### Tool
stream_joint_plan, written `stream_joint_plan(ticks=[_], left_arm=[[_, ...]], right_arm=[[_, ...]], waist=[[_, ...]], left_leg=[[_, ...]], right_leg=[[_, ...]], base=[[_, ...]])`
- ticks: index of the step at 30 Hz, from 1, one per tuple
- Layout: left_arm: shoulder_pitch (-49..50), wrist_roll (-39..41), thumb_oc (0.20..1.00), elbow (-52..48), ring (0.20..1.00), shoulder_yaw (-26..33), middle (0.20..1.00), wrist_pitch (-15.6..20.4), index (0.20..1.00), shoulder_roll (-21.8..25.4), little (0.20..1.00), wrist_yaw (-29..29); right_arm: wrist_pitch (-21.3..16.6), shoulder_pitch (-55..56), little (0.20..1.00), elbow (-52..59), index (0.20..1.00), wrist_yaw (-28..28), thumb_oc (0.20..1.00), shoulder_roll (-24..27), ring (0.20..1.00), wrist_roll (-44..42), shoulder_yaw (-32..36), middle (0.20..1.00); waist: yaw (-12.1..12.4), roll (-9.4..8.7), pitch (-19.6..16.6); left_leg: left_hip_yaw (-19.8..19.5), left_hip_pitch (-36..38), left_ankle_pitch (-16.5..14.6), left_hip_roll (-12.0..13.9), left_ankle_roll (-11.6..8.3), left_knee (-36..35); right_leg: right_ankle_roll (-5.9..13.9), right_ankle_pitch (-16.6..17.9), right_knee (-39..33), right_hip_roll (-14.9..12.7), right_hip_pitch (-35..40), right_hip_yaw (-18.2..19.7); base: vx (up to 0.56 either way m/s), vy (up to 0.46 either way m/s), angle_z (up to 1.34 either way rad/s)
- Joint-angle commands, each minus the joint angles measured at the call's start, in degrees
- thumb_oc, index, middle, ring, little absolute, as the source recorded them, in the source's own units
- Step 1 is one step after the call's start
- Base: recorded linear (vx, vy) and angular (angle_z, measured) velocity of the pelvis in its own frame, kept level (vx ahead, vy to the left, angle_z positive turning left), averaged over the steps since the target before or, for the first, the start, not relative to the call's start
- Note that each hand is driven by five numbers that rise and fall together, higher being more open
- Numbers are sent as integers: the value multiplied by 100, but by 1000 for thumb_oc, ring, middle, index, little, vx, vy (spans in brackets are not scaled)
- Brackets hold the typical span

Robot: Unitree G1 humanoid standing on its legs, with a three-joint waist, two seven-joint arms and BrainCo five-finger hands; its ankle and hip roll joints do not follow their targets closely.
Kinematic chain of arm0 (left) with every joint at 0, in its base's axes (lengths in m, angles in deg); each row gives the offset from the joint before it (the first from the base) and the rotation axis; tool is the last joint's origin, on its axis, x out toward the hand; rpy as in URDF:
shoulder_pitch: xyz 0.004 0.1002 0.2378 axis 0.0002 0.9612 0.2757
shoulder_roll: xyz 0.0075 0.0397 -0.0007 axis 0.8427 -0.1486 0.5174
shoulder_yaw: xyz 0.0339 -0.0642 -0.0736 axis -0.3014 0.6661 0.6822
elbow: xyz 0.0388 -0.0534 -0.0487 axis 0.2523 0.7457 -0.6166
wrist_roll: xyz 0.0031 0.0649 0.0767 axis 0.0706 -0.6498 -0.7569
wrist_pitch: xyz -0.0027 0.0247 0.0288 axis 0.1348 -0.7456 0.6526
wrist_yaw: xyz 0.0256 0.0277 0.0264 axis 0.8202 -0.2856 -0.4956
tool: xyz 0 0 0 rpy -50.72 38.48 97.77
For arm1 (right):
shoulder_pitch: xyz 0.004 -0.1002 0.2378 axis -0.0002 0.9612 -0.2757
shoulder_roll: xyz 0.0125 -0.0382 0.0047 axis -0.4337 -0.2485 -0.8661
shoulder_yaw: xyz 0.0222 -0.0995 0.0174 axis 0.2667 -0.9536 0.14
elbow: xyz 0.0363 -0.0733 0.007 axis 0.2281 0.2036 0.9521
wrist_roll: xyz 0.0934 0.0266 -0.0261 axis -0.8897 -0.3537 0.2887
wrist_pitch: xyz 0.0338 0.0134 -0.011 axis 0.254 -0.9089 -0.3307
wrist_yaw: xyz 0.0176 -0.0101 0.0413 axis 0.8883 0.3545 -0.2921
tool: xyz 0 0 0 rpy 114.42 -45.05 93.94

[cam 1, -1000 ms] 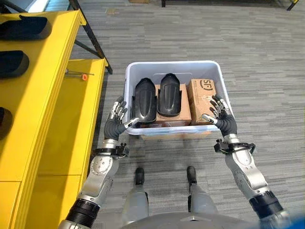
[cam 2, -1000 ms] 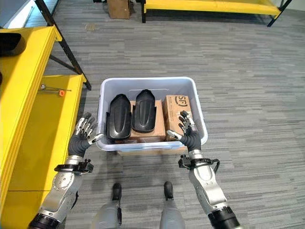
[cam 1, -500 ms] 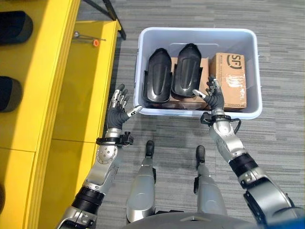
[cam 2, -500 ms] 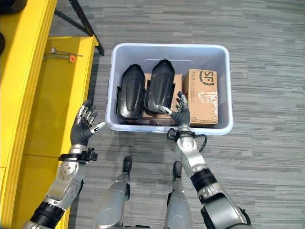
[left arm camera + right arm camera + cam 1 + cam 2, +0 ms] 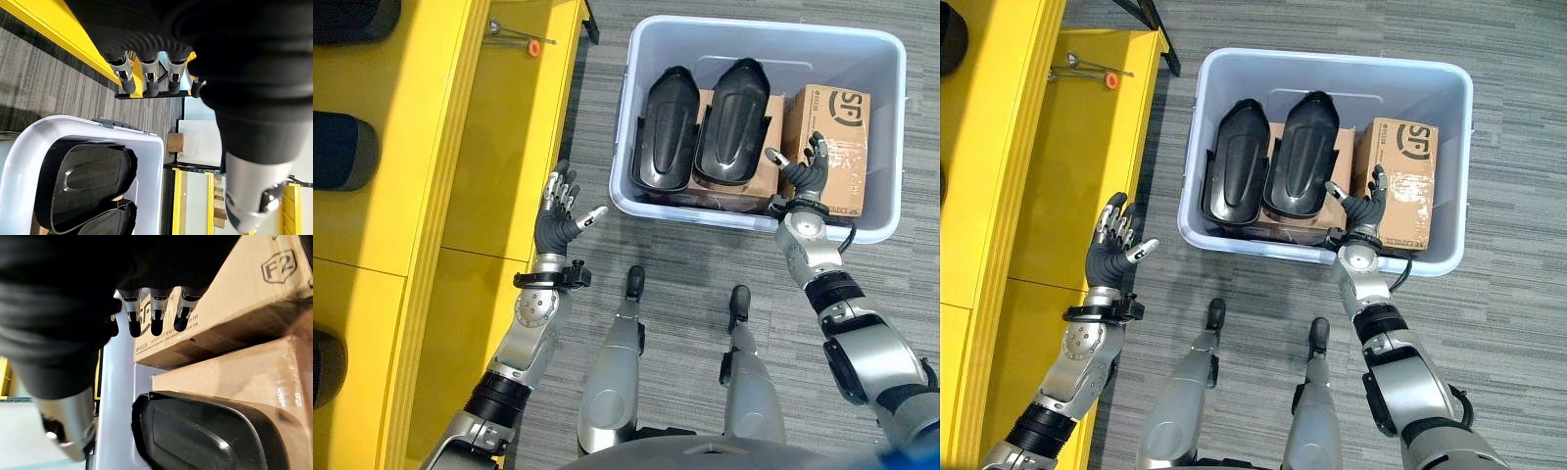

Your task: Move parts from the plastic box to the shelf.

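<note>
Plastic box (image 5: 625,147) is holding two black parts (image 5: 668,129) and two cardboard boxes (image 5: 832,137). I am hovering my right hand (image 5: 806,174), fingers spread, over its near rim; my left hand (image 5: 558,217) is spread beside the yellow shelf (image 5: 431,157).

We see silver-grey arms — each hand, left (image 5: 551,227) and right (image 5: 806,179), under a dark ribbed cover — silver fingers (image 5: 134,311), dark tips.

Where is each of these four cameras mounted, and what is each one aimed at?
Left eye view: on the head, looking down at the plastic box and yellow shelf; both arms show.
Right eye view: beside it, same scene.
Left wrist view: along the open left hand toward the box.
Right wrist view: along the open right hand at a cardboard box.
All share the black parts.
</note>
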Motion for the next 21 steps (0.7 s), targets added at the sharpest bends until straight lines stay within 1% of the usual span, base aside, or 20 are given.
stream_joint_plan(ticks=[1,5,8,21], left_arm=[[-30,18,1000,-506,1000,-134,1000,393,1000,259,1000,-75],[-110,-12,1000,-489,1000,-138,1000,397,1000,255,1000,-110],[-160,-41,1000,-492,1000,-161,1000,401,1000,251,1000,-171],[-314,-78,1000,-472,1000,-213,1000,423,1000,236,1000,-283]], right_arm=[[-94,-562,1000,100,1000,-80,1000,564,1000,-22,58,1000],[-60,-818,1000,-132,1000,-61,1000,633,1000,13,-84,1000],[-19,-980,1000,-275,1000,-49,1000,657,1000,92,-231,1000],[33,-1264,1000,-683,1000,-63,1000,690,1000,140,-358,1000]], waist=[[112,53,54],[119,63,112],[130,36,166],[164,43,265]], left_leg=[[218,-329,-171,-62,110,279],[215,-417,-168,-61,115,312],[211,-522,-183,-77,122,386],[167,-679,-200,-131,127,440]], right_leg=[[189,-686,579,-440,421,-286],[190,-672,581,-433,368,-283],[187,-673,566,-426,347,-271],[195,-671,530,-422,311,-337]], base=[[0,0,0],[0,0,0],[0,0,0],[1,-1,3]])
